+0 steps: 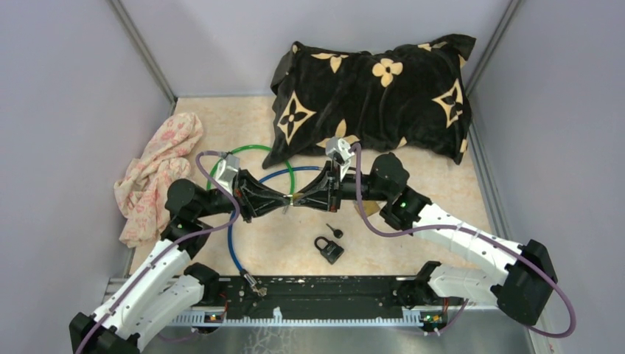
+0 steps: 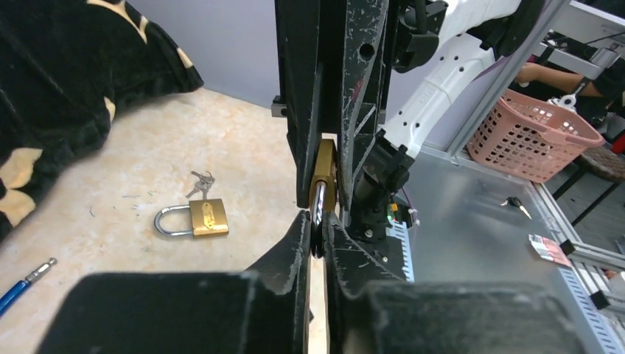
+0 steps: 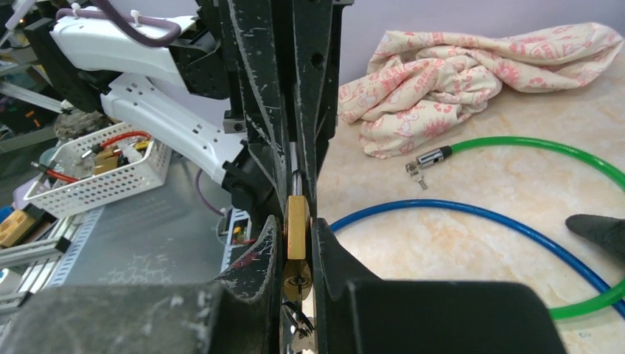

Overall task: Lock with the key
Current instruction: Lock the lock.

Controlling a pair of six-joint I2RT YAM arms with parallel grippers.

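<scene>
Padlock (image 3: 298, 247) is held mid-air above table (image 1: 221, 125), near centre. R gripper (image 3: 296, 225) fingers pinch its brass body; keys (image 3: 296, 335) dangle under. L gripper (image 2: 317, 217) fingers flank shackle (image 2: 319, 203), narrow gap; pinching or loose, cannot tell.

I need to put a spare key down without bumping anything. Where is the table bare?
Bare: the near-right patch between the small black padlock and the right arm; the far strip between the pink floral cloth and the black flower-patterned pillow. Crowded: the centre, where the left hand and right hand meet by the green cable loop and blue cable.
</scene>
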